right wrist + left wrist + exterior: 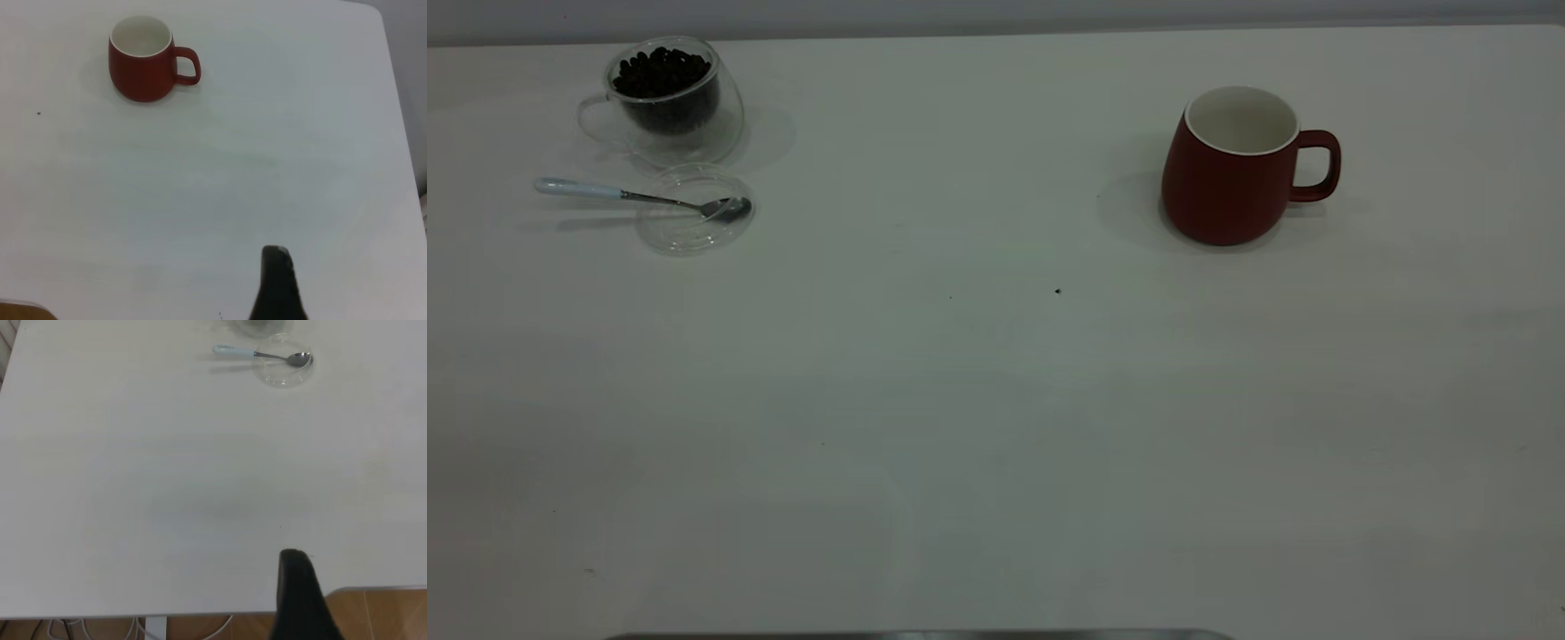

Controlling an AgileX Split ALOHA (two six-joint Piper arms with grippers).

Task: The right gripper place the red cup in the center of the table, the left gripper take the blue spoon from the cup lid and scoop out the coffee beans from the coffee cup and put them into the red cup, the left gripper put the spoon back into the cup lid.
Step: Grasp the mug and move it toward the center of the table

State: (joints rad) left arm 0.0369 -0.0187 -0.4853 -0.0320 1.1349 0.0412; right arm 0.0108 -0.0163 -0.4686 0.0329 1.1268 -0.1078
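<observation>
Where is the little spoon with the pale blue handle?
In the exterior view, the pale-blue-handled metal spoon lies at the far left, its bowl resting in the clear round lid, just in front of the glass cup of coffee beans.

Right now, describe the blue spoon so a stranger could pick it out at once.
On the white table, look to the far left corner, where the glass coffee cup holds dark beans. Just in front lies the blue spoon, bowl resting in the clear cup lid; only it has a pale blue handle.

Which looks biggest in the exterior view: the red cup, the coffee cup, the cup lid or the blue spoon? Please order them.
1. The red cup, clearly largest.
2. The coffee cup.
3. The cup lid and the blue spoon: unsure, since the spoon is longer but much thinner, and the lid is wider overall.
</observation>
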